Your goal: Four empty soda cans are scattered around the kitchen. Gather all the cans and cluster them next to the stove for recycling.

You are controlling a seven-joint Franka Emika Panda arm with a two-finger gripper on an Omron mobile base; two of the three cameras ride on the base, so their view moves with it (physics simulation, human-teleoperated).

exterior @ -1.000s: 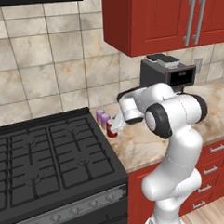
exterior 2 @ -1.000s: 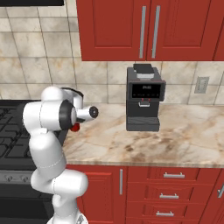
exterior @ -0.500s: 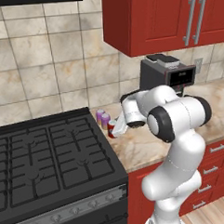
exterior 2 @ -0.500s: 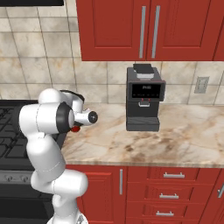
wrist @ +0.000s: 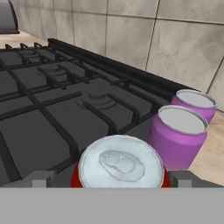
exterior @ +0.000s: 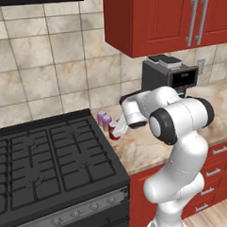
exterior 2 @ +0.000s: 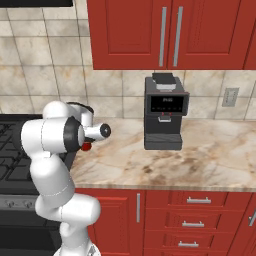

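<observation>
From left to right I see the stove [exterior: 47, 166], then, on the table [exterior: 150, 146] along the stove's right edge, two purple cans [exterior: 104, 119] standing upright near the back wall, and the red can [exterior: 114, 130] just in front of them. My hand [exterior: 120, 129] is at the red can, fingers spread wide on either side of it and not clamped. In the hand view the red can [wrist: 119, 165] stands upright directly between the fingertips [wrist: 41, 179], its silver top facing the camera and its long axis at a slant to the hand; the nearer purple can [wrist: 177, 135] sits just beside it. I judge that the next move is a straight retreat along the hand's axis, clear of all three cans.
</observation>
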